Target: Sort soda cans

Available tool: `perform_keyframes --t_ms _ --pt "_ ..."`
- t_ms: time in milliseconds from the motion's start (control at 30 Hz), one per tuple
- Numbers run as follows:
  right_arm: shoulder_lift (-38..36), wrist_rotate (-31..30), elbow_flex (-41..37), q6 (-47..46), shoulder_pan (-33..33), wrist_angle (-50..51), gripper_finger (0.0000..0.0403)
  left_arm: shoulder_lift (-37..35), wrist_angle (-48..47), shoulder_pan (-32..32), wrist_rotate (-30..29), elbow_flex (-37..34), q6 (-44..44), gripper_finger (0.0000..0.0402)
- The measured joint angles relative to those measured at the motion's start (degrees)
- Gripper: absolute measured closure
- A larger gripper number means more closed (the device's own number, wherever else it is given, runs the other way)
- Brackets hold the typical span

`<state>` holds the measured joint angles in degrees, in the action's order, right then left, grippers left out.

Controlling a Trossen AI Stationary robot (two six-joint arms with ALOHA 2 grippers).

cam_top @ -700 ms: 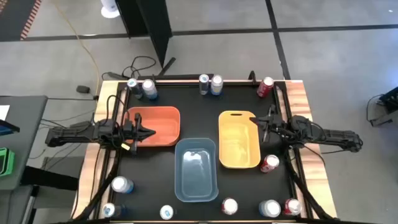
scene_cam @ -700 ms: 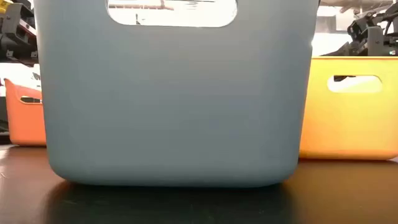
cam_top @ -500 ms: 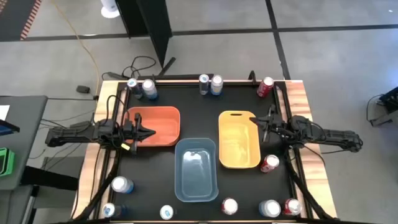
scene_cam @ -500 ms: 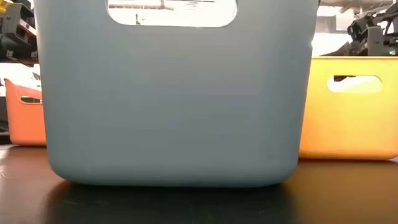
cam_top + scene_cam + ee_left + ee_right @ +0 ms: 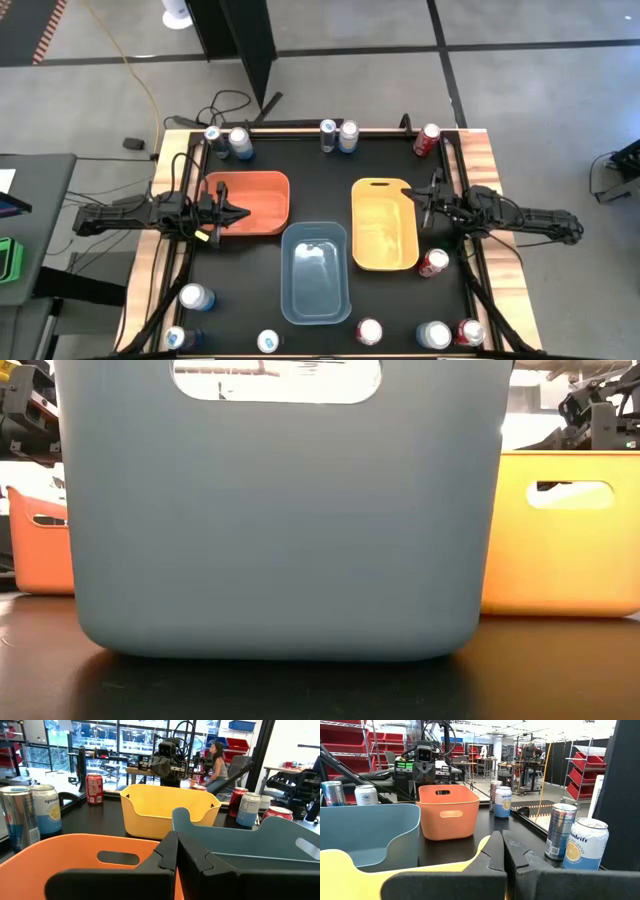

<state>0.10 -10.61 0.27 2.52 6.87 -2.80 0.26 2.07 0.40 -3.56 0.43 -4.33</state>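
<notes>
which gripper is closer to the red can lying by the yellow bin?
Right. The right gripper sits over the yellow bin's outer edge, just up the table from that red can. The left gripper is over the orange bin, across the table.

1. Two slim black jointed metal arms, left arm [image 5: 130, 215], right arm [image 5: 525, 220], matte, built of boxy segments.
2. Black cables bundled along each arm's base.
3. Dark angular two-finger gripper fingers [image 5: 165, 865], pointed, flat-faced, stepped at the knuckles.

Black table [image 5: 250, 270] with three bins [image 5: 316, 272], scattered soda cans [image 5: 433, 263].
</notes>
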Motion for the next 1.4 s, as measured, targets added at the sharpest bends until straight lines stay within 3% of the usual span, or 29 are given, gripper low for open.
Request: perform_keyframes --t_ms 400,533,700,867,1133,1267,1400 --pt "0.0 0.0 0.0 0.0 0.0 0.0 0.0403 0.0 0.3 0.0 0.0 0.0 0.0 0.0401" --pt "0.0 0.0 0.0 0.0 0.0 0.0 0.0403 0.0 8.4 0.0 -0.1 0.0 0.9 0.0402" --pt "0.0 0.0 0.0 0.0 0.0 0.0 0.0403 -0.1 19.0 0.0 0.2 1.7 -8.5 0.0401" --pt "0.0 0.0 0.0 0.0 0.0 0.0 0.0403 1.0 19.1 0.0 6.1 6.1 -14.2 0.0401" --pt "0.0 0.0 0.0 0.1 0.0 0.0 0.0403 9.6 19.8 0.0 17.1 12.2 -13.5 0.0402" --pt "0.0 0.0 0.0 1.9 0.0 -0.1 0.0403 14.8 19.0 0.0 15.7 15.7 -13.5 0.0402" --pt "0.0 -0.1 0.1 -0.1 0.0 -5.1 0.0403 19.0 15.0 0.0 4.6 21.5 -9.5 0.0401"
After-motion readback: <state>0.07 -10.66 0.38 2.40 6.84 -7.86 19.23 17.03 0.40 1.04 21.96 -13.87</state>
